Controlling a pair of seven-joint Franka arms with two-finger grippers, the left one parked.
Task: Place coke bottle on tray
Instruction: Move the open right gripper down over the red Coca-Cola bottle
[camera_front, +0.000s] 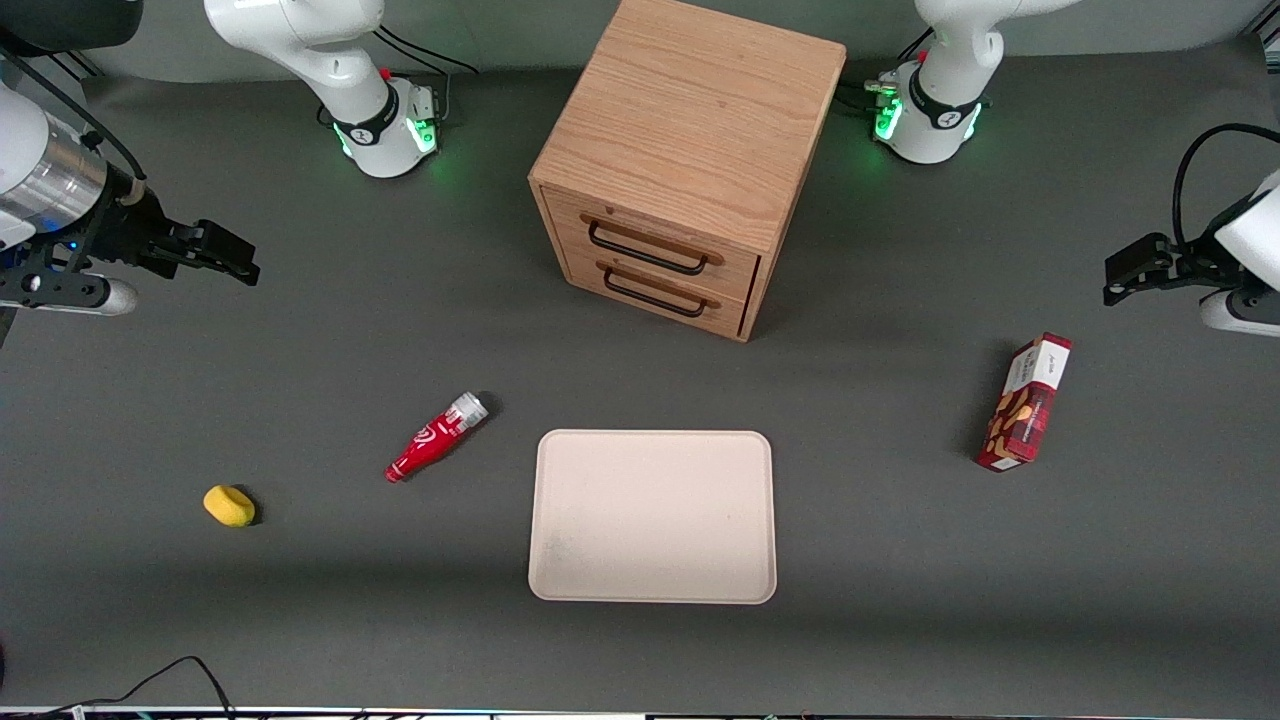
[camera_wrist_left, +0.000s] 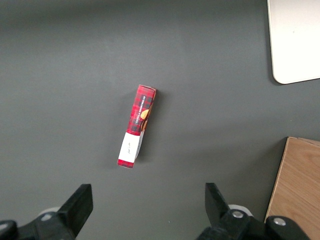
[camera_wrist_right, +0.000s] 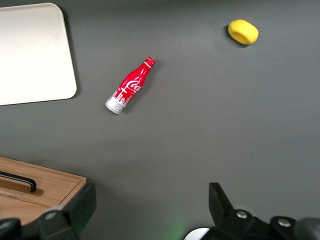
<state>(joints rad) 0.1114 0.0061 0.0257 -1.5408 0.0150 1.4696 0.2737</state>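
The coke bottle (camera_front: 436, 436) lies on its side on the dark table, red with white script, silver-grey base end pointing toward the cabinet and its neck toward the front camera. It also shows in the right wrist view (camera_wrist_right: 129, 87). The cream-beige tray (camera_front: 653, 516) lies flat beside the bottle, empty; its corner shows in the right wrist view (camera_wrist_right: 35, 52). My right gripper (camera_front: 235, 263) hangs high at the working arm's end of the table, farther from the front camera than the bottle and well apart from it. Its fingers (camera_wrist_right: 80, 202) are open with nothing between them.
A wooden drawer cabinet (camera_front: 690, 150) with two black handles stands farther from the front camera than the tray. A small yellow object (camera_front: 229, 505) lies toward the working arm's end. A red-and-white snack box (camera_front: 1026, 402) lies toward the parked arm's end.
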